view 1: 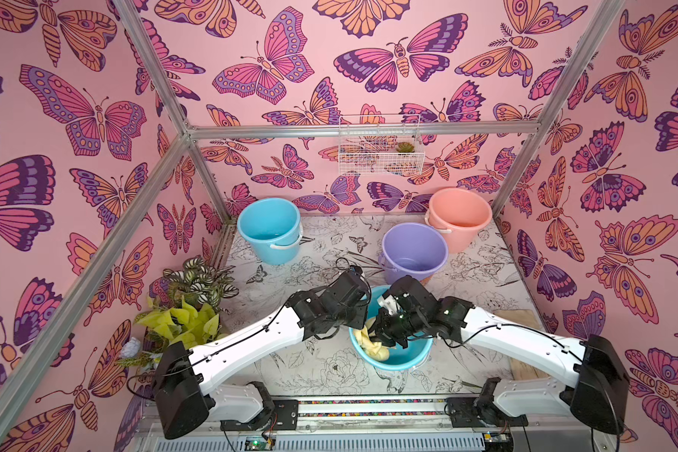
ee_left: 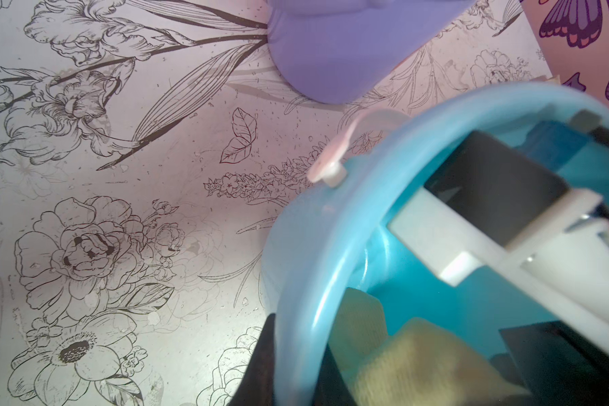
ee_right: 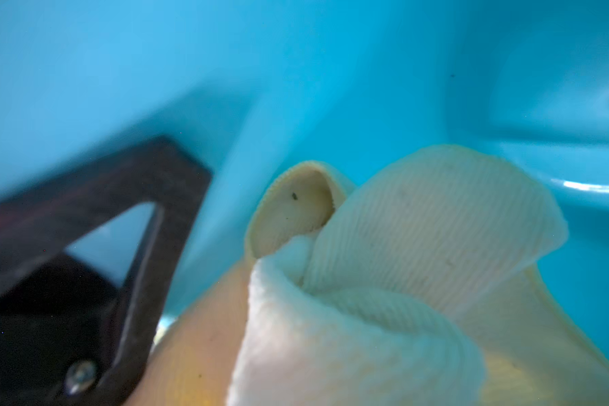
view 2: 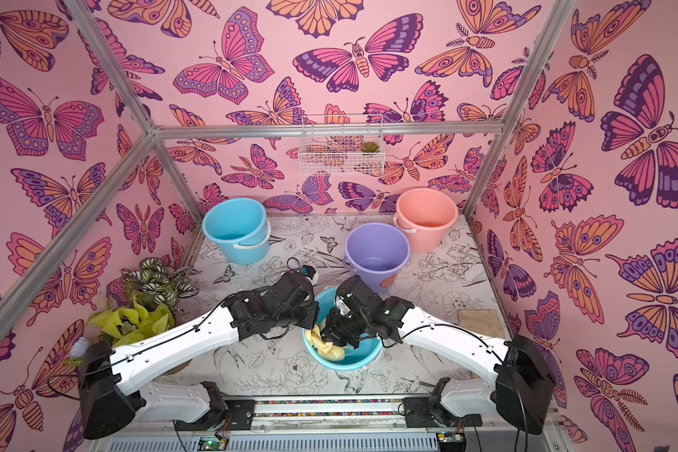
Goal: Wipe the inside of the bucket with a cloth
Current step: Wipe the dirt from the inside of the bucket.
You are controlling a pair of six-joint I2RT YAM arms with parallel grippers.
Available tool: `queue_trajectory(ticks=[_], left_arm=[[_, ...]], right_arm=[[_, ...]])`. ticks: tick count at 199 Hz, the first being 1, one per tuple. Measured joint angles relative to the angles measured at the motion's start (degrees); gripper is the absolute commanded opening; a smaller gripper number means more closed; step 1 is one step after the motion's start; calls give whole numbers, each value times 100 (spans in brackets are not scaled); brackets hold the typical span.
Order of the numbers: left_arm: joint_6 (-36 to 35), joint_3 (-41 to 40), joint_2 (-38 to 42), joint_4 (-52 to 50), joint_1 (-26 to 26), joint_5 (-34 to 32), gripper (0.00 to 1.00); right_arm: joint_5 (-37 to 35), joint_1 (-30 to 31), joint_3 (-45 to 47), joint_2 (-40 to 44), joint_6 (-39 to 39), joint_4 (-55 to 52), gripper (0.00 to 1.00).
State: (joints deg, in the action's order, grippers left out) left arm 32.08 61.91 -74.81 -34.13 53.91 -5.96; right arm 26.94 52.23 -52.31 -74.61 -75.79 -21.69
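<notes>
The lavender bucket [view 1: 413, 250] [view 2: 376, 248] [ee_left: 331, 52] stands upright and empty behind both arms, untouched. In front of it a sky-blue bucket [view 1: 392, 362] [view 2: 345, 364] holds the bunched pale-yellow cloth [view 1: 372, 346] [view 2: 325, 346] [ee_right: 401, 263]. My right gripper [view 1: 380, 340] [view 2: 335, 336] reaches down inside that blue bucket, shut on the cloth. My left gripper [view 1: 363, 317] [ee_left: 292, 379] is shut on the blue bucket's rim [ee_left: 296, 281], one dark finger outside the wall and one inside. The right fingertips are hidden by cloth.
A second sky-blue bucket [view 1: 269, 231] stands at the back left and a salmon bucket [view 1: 458, 217] at the back right. Potted plants [view 1: 188, 309] crowd the left edge. A tan mat [view 1: 519, 317] lies by the right wall. A wire basket [view 1: 380, 150] hangs on the back wall.
</notes>
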Motion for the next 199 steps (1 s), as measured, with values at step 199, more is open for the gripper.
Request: queue_trajectory(ticks=[199], left_arm=[[-109,44,-66,367,0,-98,0]], right_arm=[[-2118,26,83,-1733,-1123,203,0]])
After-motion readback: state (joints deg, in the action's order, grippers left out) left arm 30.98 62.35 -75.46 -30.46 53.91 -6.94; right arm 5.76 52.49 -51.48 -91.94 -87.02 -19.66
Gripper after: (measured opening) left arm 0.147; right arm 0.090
